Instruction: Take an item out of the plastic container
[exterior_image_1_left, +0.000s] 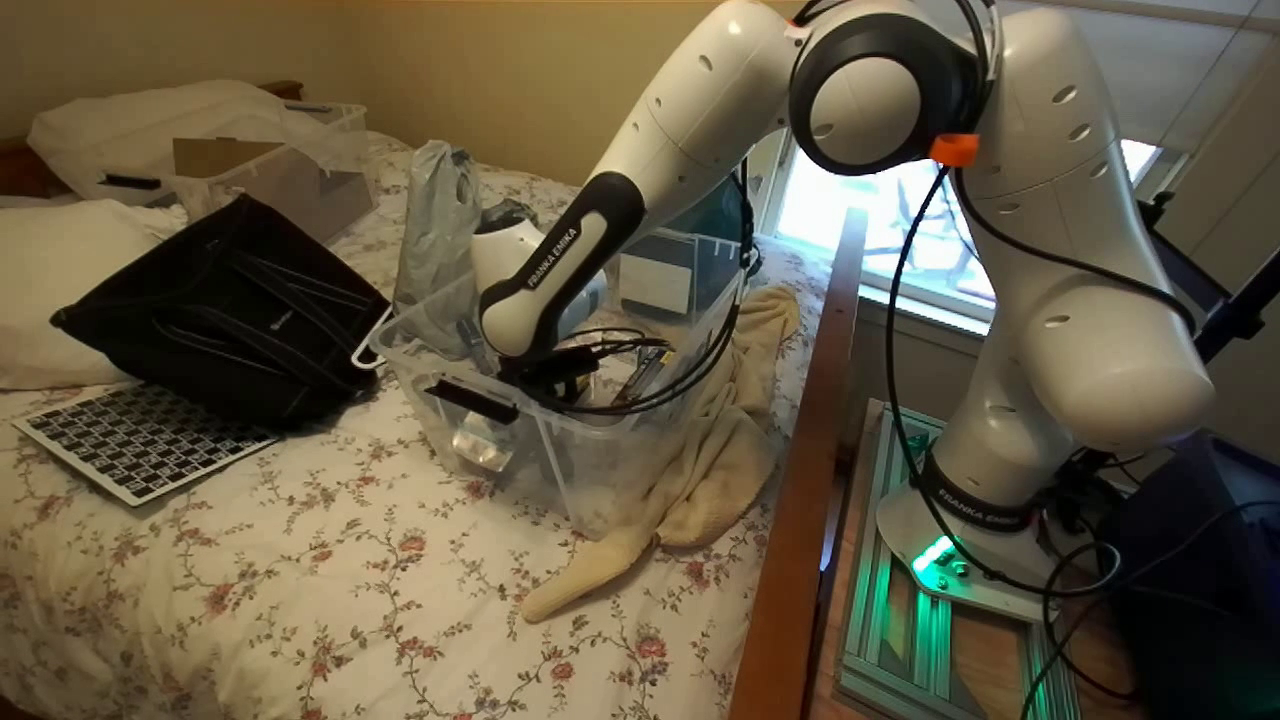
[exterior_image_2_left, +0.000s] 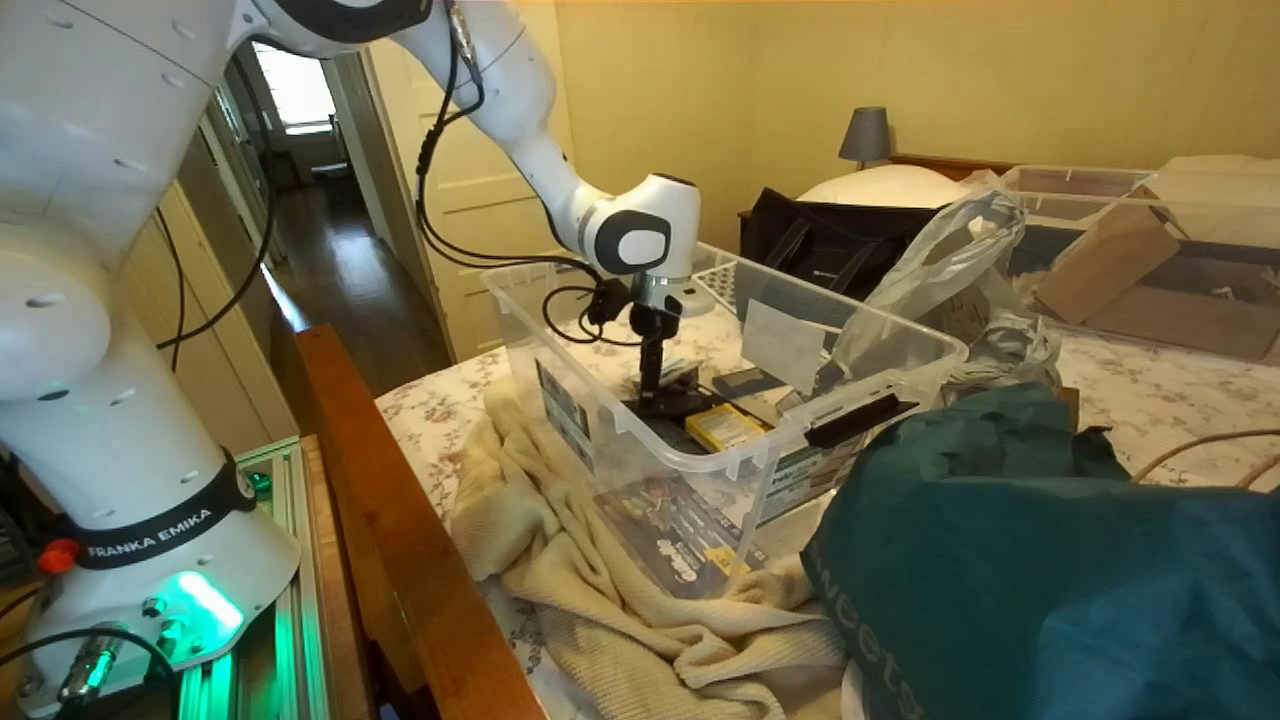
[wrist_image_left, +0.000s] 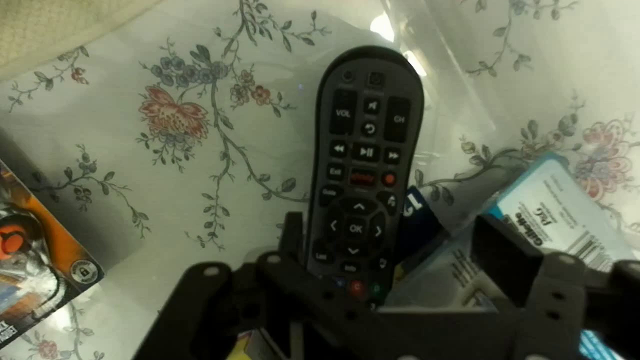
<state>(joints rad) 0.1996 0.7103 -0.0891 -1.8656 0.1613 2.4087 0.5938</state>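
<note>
Hanging inside the plastic container (exterior_image_1_left: 610, 460), the hand (wrist_image_left: 392, 227) is standing wide, its dark fingers (wrist_image_left: 505, 262) sitting well apart. The remote control (wrist_image_left: 362, 165) is lying inside the container, between those fingers in the wrist view; its left edge there is running close to a finger (contact: cannot tell), a gap showing on its other side. Its lower end is hiding behind the hand's linkage.

Room: the container's top is lying open, its rim surrounding the hand in both exterior views. Inside the container, a stretch of see-through floor is separating the remote control from an orange-printed carton (wrist_image_left: 40, 265). Along the container's side toward the arm base (exterior_image_1_left: 970, 450), a beige cloth (exterior_image_1_left: 710, 480) is lying bunched, a brown wooden rail (exterior_image_1_left: 810, 450) running beyond it. Opposite, a grey bag (exterior_image_1_left: 435, 230) is rising beside the container, and a teal bag (exterior_image_2_left: 1040, 580) is crowding one end.

Materials: the container is shining clear, flowered fabric (exterior_image_1_left: 380, 580) showing through its floor. The remote control is presenting a rounded dark body with small keys. A blue-and-white Gillette pack (wrist_image_left: 560, 210) is lying near it, partly hidden by the hand. The beige cloth is looking ribbed; the grey bag, thin and crinkled.
</note>
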